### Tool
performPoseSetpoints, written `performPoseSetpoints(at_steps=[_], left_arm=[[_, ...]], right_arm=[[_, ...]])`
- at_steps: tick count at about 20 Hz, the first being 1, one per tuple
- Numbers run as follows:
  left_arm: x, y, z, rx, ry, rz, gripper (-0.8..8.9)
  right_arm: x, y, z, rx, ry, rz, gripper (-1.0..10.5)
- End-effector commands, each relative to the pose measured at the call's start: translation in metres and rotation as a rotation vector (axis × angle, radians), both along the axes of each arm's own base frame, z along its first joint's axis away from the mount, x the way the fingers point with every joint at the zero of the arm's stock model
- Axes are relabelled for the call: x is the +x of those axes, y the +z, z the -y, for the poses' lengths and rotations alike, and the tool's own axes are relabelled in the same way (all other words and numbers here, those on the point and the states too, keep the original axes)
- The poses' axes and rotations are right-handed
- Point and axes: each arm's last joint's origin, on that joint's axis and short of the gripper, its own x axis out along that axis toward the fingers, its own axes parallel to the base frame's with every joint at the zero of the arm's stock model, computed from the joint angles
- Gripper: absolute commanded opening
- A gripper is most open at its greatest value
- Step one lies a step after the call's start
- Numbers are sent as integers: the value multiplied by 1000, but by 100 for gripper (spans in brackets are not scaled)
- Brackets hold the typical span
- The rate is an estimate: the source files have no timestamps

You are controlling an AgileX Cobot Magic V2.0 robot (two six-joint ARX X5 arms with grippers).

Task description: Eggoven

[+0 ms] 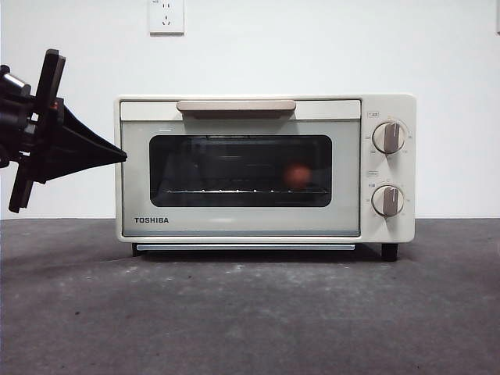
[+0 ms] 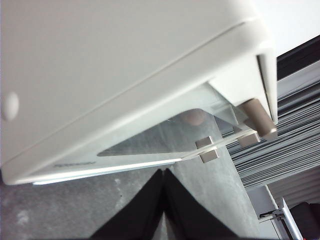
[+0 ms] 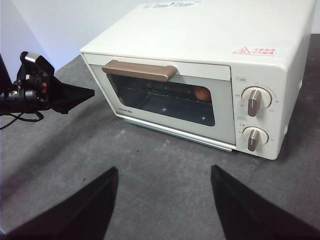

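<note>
Nearest my front camera lies a dark grey, matte tabletop, bare up to the oven's feet. On it stands a cream, boxy TOSHIBA toaster oven with its door closed, a flat beige handle across the top of the door and two round dials stacked on its right panel. Through the dark glass window I see a small, smooth reddish-brown egg resting on the wire rack, toward the dial end of the chamber.

At the oven's other end, by the edge of the door, my left gripper hovers above the table, its two black jaws pressed together into one point with nothing between them. I cannot tell from these views whether the tip touches the oven. My left wrist camera looks along the oven's cream side wall from very close.

My right gripper waits well back from the oven's front, above the table, jaws spread wide and empty.

Farthest off, behind the oven, is a plain white wall with a white socket plate.
</note>
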Motion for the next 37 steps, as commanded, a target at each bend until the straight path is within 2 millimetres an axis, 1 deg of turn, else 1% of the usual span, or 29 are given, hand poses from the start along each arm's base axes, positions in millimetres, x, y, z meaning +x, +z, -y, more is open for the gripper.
performPoseSetpoints(at_steps=[1, 4, 7, 12, 16, 19, 23, 26, 31, 37], left_arm=[[-3, 13, 3, 10, -12, 49, 7], [-13, 26, 6, 45, -4, 73, 7], [-29, 41, 11, 123, 15, 96, 7], [-67, 61, 19, 312, 64, 129, 7], [-96, 78, 21, 404, 124, 190, 7], [-115, 92, 20, 419, 181, 244, 7], [-139, 102, 15, 455, 242, 303, 7], [-151, 103, 10, 490, 269, 306, 7], [-164, 105, 6, 512, 268, 337, 7], [-166, 107, 5, 506, 273, 351, 7]], right_arm=[[0, 4, 0, 15, 0, 9, 297], [0, 4, 0, 15, 5, 8, 297], [0, 4, -1, 7, 9, 7, 295], [0, 3, -1, -28, 18, 30, 264], [1, 1, -1, -81, 6, 70, 253], [7, -7, -4, -71, 8, 98, 210], [17, -29, -11, -35, 16, 149, 105], [24, -47, -16, -8, 33, 181, 6], [29, -61, -20, 53, 52, 251, 3], [30, -64, -19, 44, 21, 250, 3]])
